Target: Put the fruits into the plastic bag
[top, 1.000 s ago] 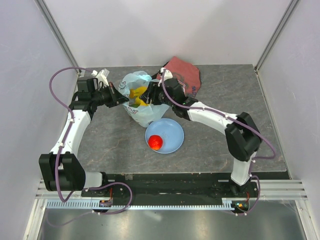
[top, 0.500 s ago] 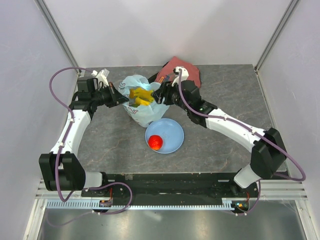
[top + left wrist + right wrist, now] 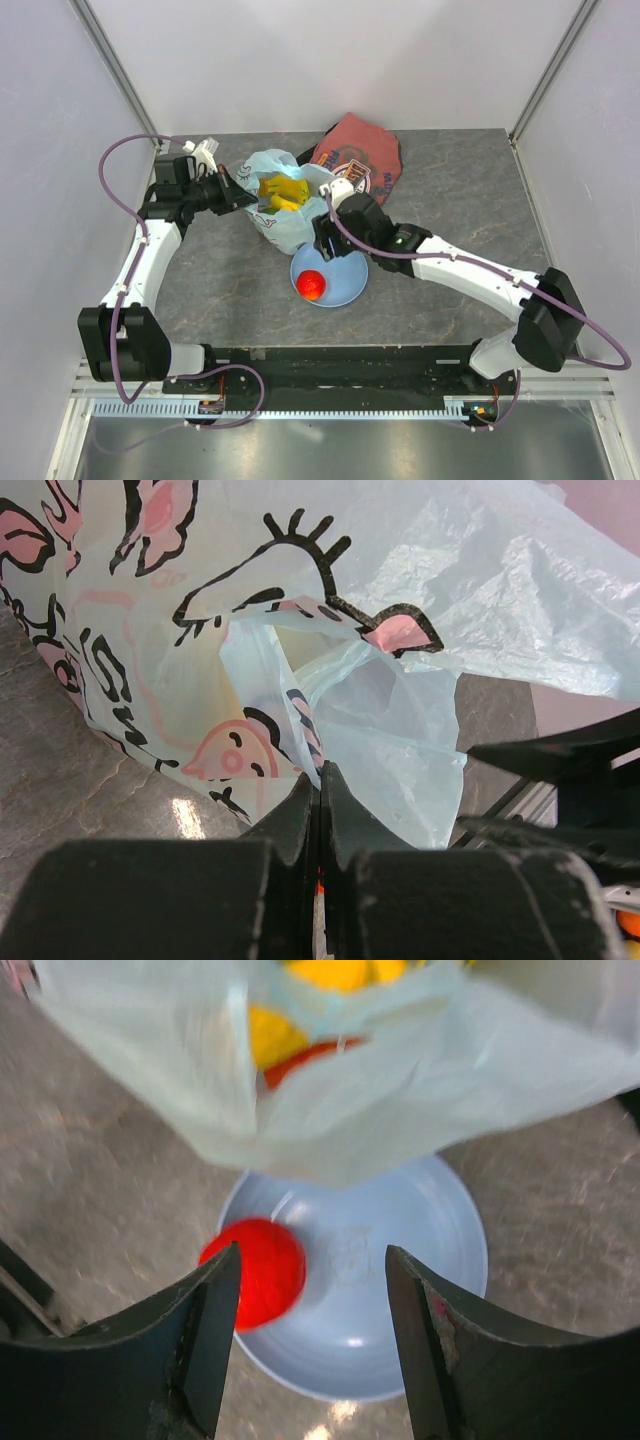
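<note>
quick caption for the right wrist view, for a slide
Open right gripper poised over the blue plate holding the red fruit, plastic bag just behind.

The plastic bag (image 3: pixel 470 590) fills most of the left wrist view, its thin light-blue film crumpled and printed with black cartoon lines and pink shapes (lashes curl near the top). At bottom centre the left gripper (image 3: pixel 318 780) pinches a fold of that film, its dark jaws pressed together, grey table (image 3: pixel 60 770) showing at left
</note>
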